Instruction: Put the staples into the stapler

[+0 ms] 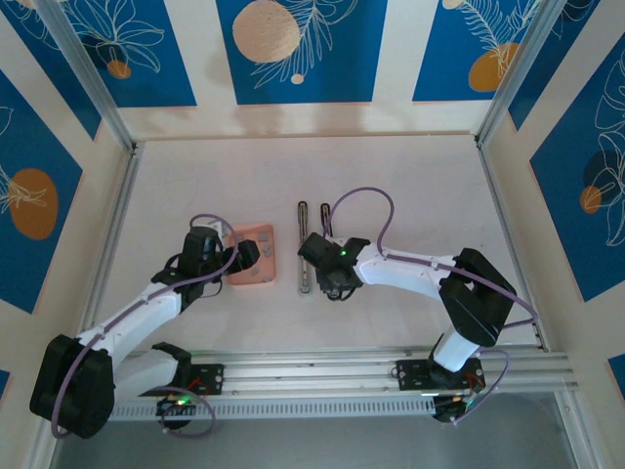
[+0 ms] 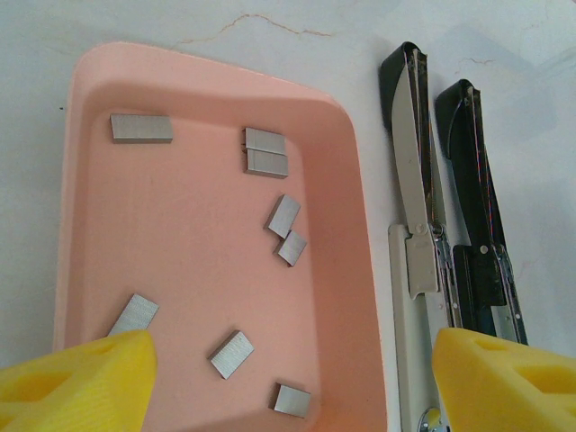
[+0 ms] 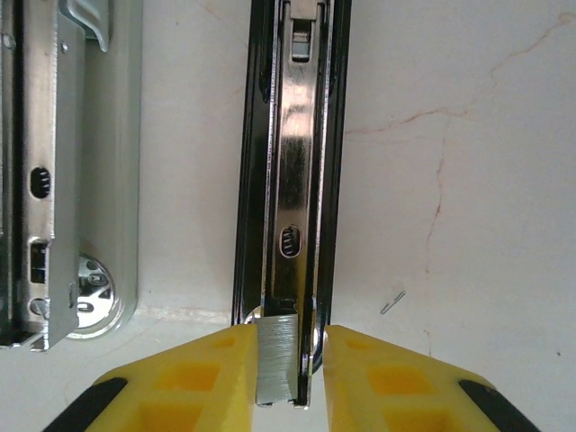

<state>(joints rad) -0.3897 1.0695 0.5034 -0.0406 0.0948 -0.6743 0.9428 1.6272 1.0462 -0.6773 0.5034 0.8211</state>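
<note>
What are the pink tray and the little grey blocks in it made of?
The tray looks like smooth matte plastic: rounded edges, even pink. The staples look like brushed grey metal, faintly shiny with fine lines.

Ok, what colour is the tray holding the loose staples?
Plain salmon pink, no pattern; the tray shows best in the left wrist view.

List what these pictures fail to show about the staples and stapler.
- Right wrist: whether the staple strip has entered the stapler's rail is unclear; the right jaws crowd it.
- Left wrist: the stapler's near end is cut off by the bottom edge.
- Top external: the tray's contents are too small to make out.
</note>
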